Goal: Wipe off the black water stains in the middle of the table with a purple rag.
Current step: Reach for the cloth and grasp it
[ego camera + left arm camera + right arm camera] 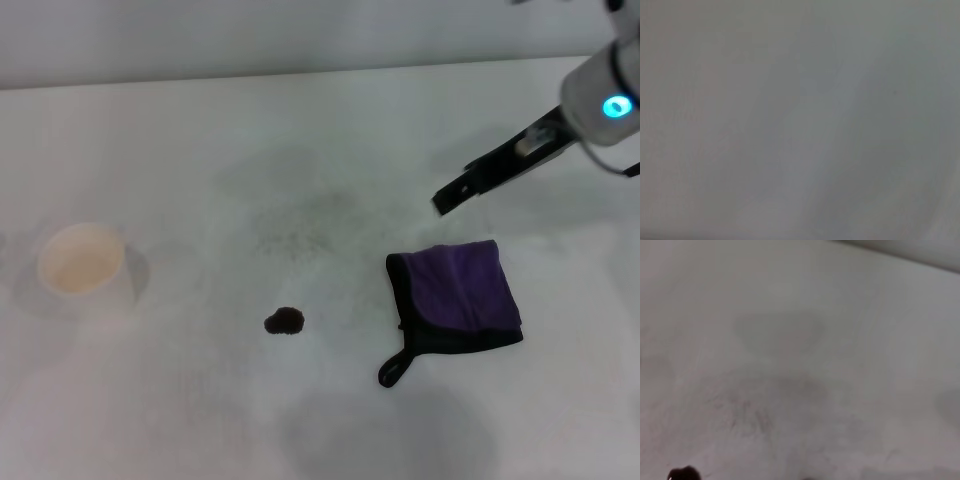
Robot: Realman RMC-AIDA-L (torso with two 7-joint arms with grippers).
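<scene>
Stain (284,320) mid-table (180,140); rag (458,296) to right; cup (84,264) far left.

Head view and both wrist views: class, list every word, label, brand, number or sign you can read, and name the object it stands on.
None: no readable text appears in any view.
The purple rag, the paper cup and the table carry no print.
The right gripper shows only a glowing blue light on its wrist, no lettering.
The left wrist view shows only a plain grey surface.
</scene>
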